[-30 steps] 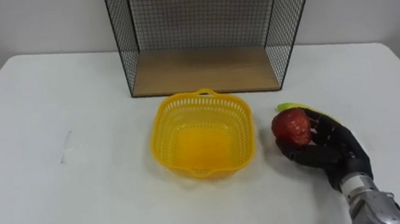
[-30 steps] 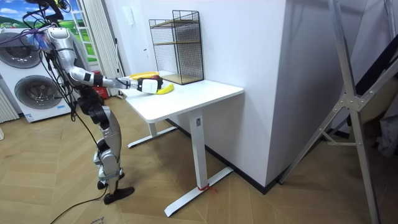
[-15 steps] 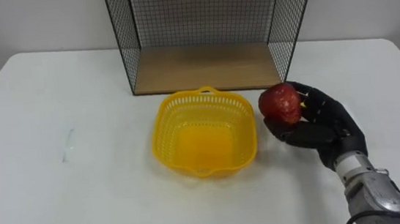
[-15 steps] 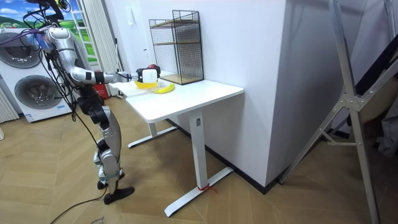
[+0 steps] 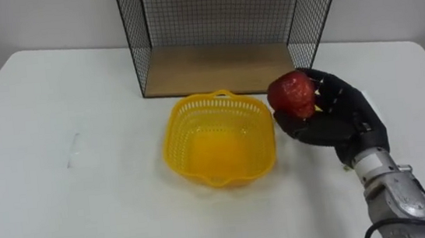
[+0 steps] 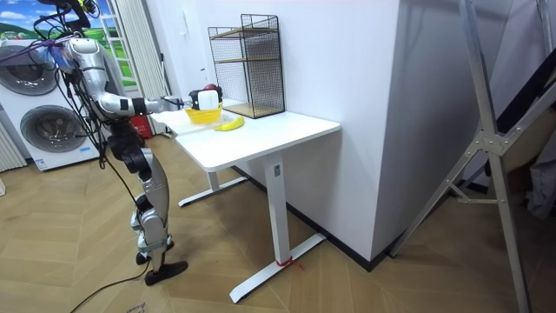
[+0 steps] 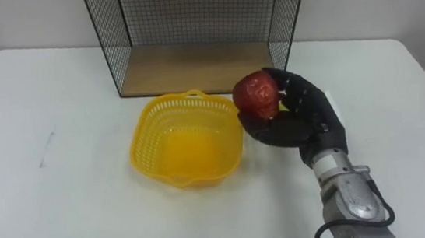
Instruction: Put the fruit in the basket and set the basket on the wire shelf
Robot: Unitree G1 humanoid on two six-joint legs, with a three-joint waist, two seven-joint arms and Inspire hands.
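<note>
The apple is a round, deep red one, its skin mottled with paler flecks and a dull shine on top. It sits up off the table in the robot's right hand, a black hand whose fingers and thumb curl round the fruit from behind and below, so that the top and the left side of the apple stay bare. It hangs right by the far right corner of the basket. From where the head looks down, its edge meets the basket's rim, and I cannot tell whether it is over the rim or just beside it.

The basket is bright yellow plastic with slotted walls and a small loop handle at the far side. It stands upright on the white table, with nothing in it.

Just behind it stands the wire shelf, a black mesh frame with a bare wooden board at the bottom. Its front is open toward the basket.

A banana lies on the table near the basket, on the side toward the room view's right.

The robot stands upright at the table's end on the room view's left. Its right arm is stretched out over the tabletop, and there are washing machines behind it.
</note>
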